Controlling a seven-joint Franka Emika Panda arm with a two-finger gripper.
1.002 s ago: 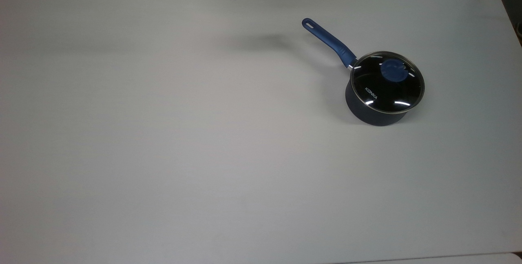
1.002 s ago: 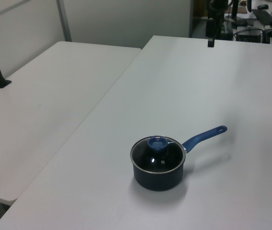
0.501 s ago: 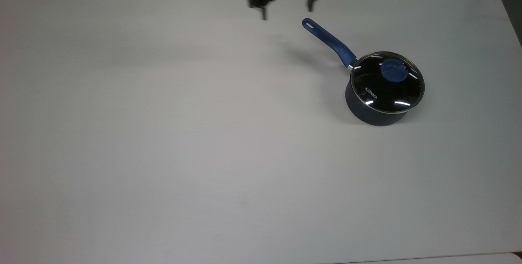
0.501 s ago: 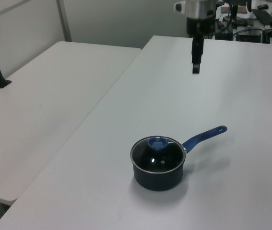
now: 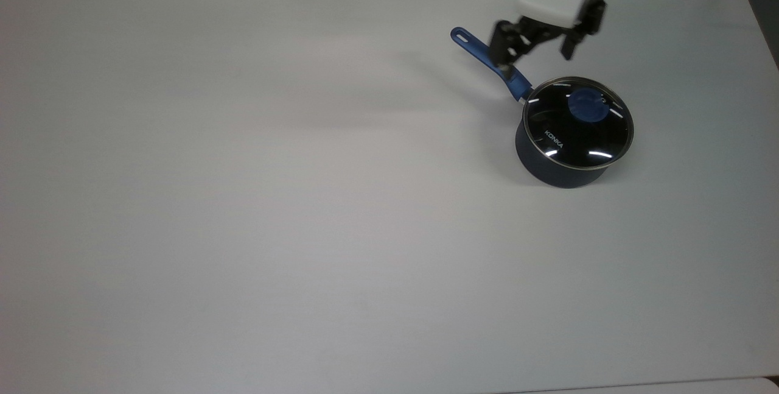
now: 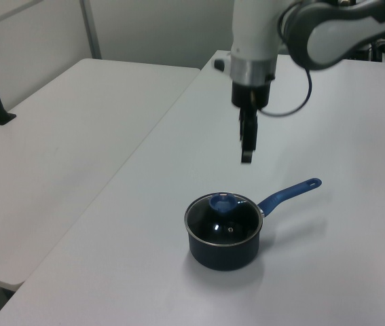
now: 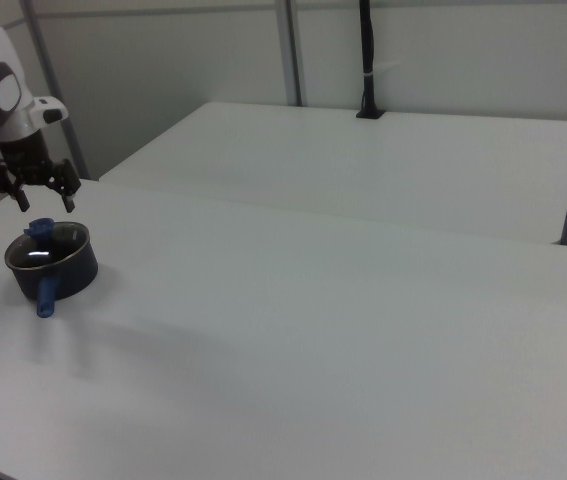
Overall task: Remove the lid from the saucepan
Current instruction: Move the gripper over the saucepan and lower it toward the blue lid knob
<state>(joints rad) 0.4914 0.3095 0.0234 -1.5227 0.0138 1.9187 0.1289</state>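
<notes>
robot lab, plain white tables (image 6: 77,129), partition walls (image 7: 443,60), clamped camera poles (image 7: 367,60)

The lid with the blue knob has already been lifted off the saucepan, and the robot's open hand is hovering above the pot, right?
Not quite. The lid has not been lifted off: in the top view it sits on the saucepan, its blue knob untouched. The rest holds: the left view shows the open hand in the air above the pot.
</notes>
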